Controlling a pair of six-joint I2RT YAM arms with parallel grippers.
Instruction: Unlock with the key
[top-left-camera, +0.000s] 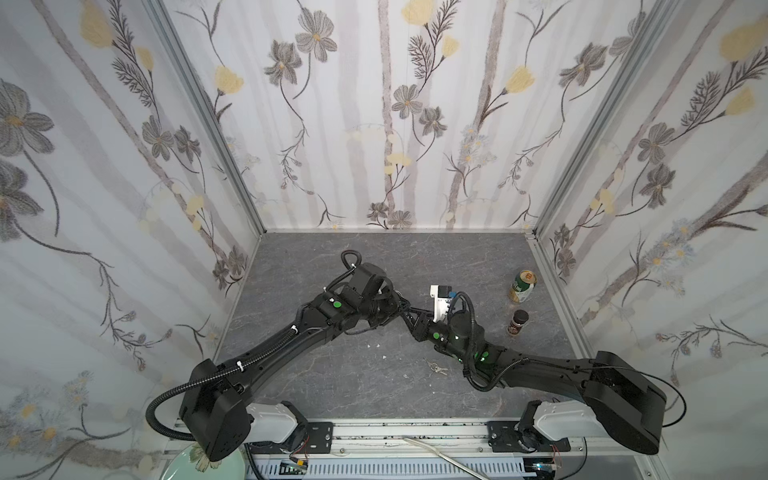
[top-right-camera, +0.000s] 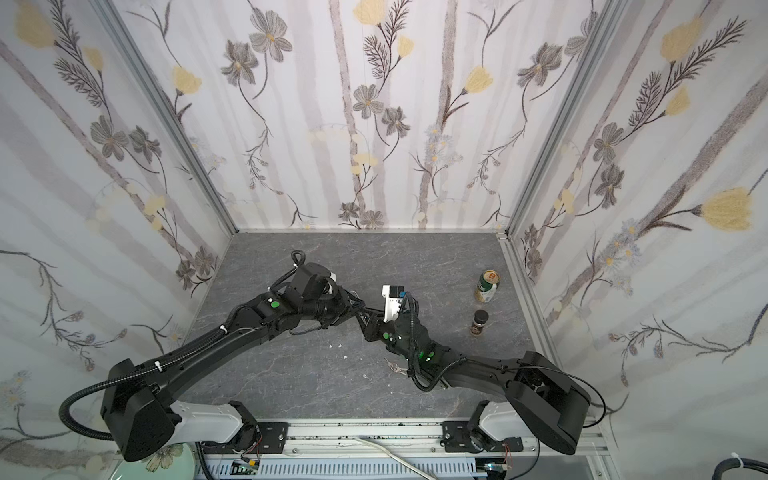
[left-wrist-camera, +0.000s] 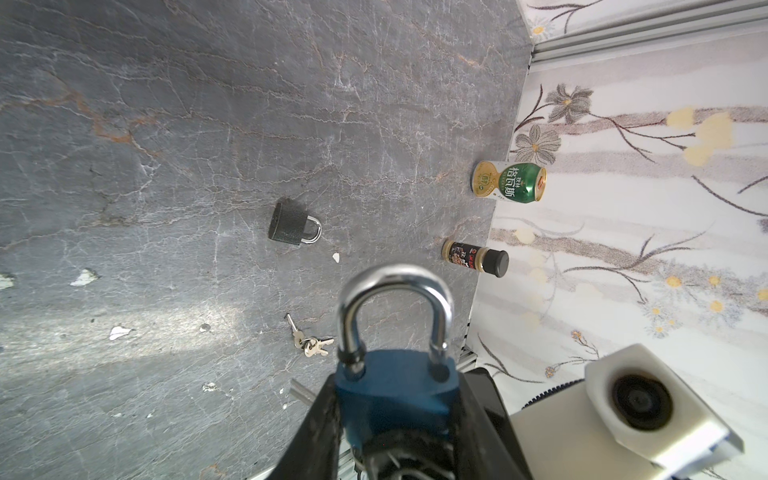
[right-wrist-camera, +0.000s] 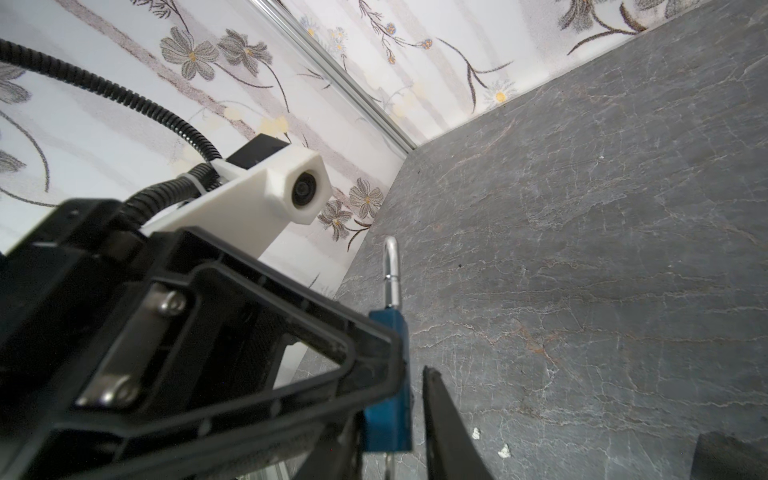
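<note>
My left gripper (left-wrist-camera: 395, 399) is shut on a blue padlock (left-wrist-camera: 390, 386), fingers on both sides of its body, the steel shackle (left-wrist-camera: 395, 291) closed and pointing away. It hangs above the grey table (top-left-camera: 332, 374) near the middle, where both grippers meet: left gripper (top-left-camera: 409, 313), right gripper (top-left-camera: 420, 328). In the right wrist view my right gripper (right-wrist-camera: 395, 415) straddles the padlock's (right-wrist-camera: 388, 399) bottom end. One finger (right-wrist-camera: 440, 428) stands a little off it; the other is hidden behind the left gripper. A thin metal sliver, perhaps the key (right-wrist-camera: 389, 467), shows under the padlock.
A black padlock (left-wrist-camera: 291, 226) and a small bunch of keys (left-wrist-camera: 309, 343) lie on the table. A green can (top-left-camera: 523, 286) and a dark-capped spice bottle (top-left-camera: 518, 322) stand by the right wall. White scraps (top-left-camera: 374, 345) dot the table.
</note>
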